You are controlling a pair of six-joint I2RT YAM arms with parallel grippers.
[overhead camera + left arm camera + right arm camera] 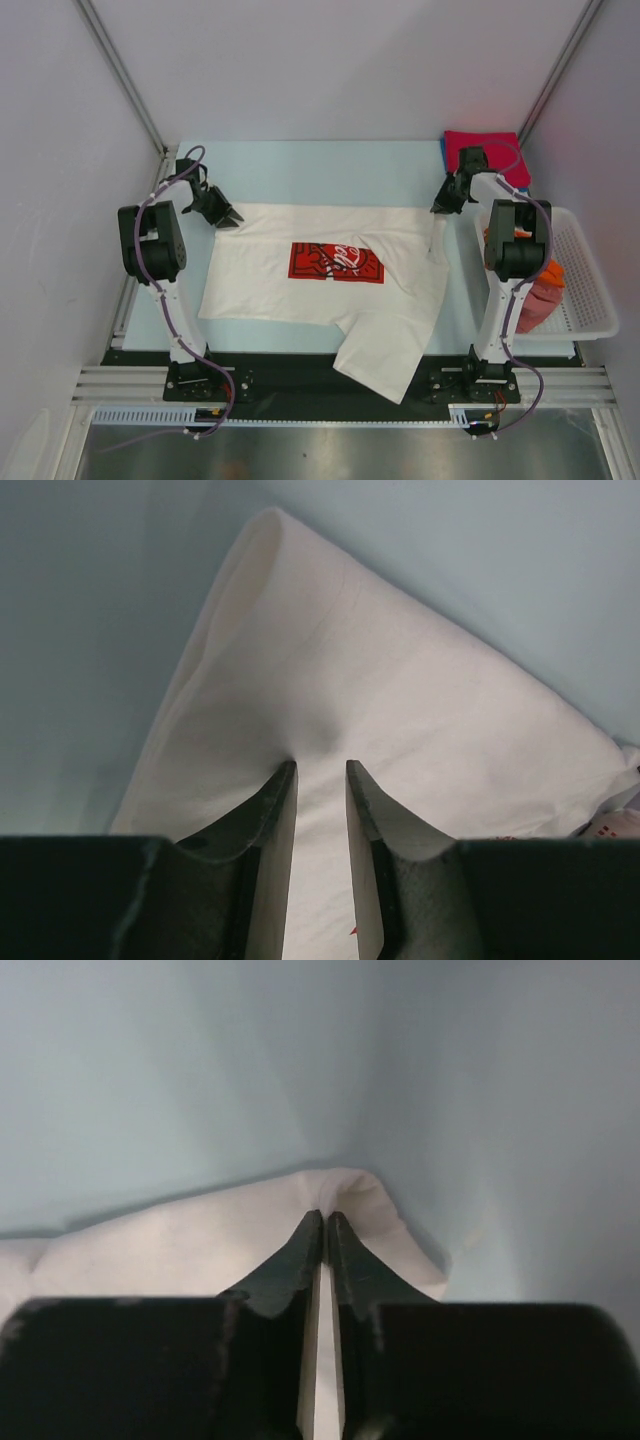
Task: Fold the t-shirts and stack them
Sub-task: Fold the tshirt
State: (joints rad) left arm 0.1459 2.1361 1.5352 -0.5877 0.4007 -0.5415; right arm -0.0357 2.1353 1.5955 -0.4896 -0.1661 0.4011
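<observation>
A white t-shirt (pixel 300 290) with a red logo print (pixel 337 262) lies spread on the table, its lower right part folded over and hanging toward the near edge. My left gripper (pixel 226 214) is at the shirt's far left corner. In the left wrist view its jaws (pixel 320 765) stand a little apart, tips pressing into the puckered white cloth (pixel 400 660). My right gripper (pixel 438 207) is at the far right corner. In the right wrist view it (pixel 326 1215) is shut on a pinched fold of the shirt (pixel 180 1250).
Folded red and blue t-shirts (pixel 482 142) are stacked at the back right corner. A white lattice basket (pixel 585 290) stands at the right with orange and pinkish-red tees (pixel 540 290) lying inside it. Frame posts and walls stand on both sides.
</observation>
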